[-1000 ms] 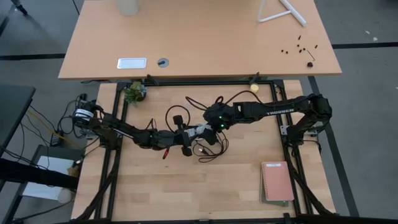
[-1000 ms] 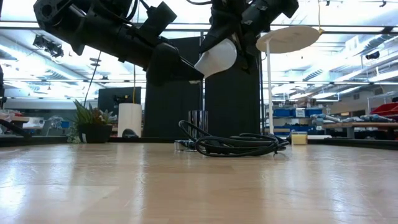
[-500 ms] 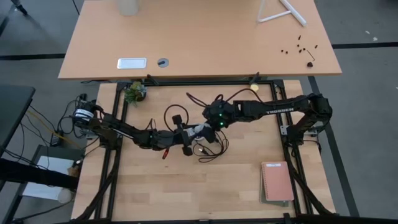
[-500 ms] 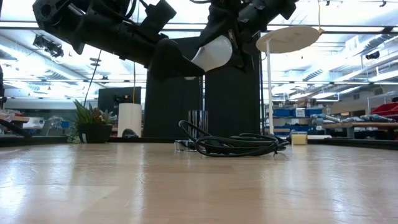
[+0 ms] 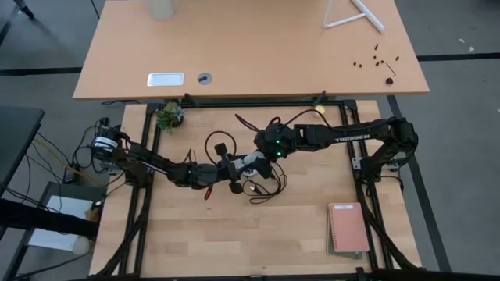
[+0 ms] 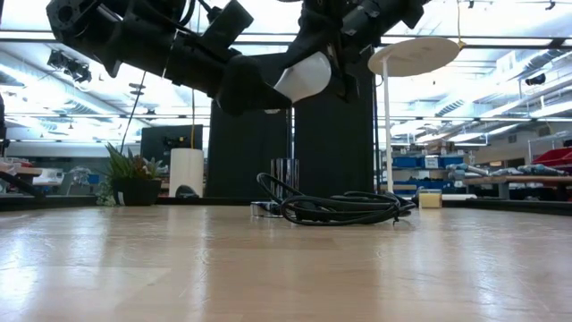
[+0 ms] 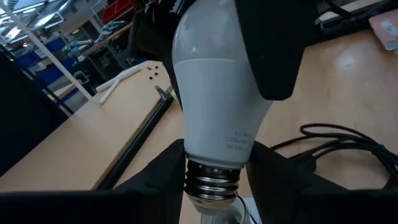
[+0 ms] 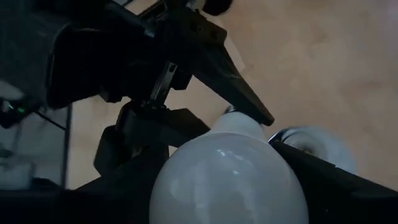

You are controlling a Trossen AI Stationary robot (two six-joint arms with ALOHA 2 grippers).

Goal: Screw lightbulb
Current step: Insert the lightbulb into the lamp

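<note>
The wooden surface (image 5: 258, 234) carries a small potted plant (image 5: 169, 115) at its far left corner and a pink notebook (image 5: 348, 228) near the right front; a second, larger desk (image 5: 250, 55) stands beyond it; the low view shows a bright workshop hall behind, with a coil of black cord (image 6: 340, 208) lying under the arms. The left arm stretches low from the left edge toward the middle; its left tool (image 7: 214, 177) is closed on the silvery screw base of the lightbulb (image 7: 217, 93). The right arm reaches in from the right, bent at the elbow; its right tool (image 8: 230, 180) grips the white globe, fingers partly spread. Only the left wrist view shows the screw threads; the low view shows the bulb held well above the surface.
</note>
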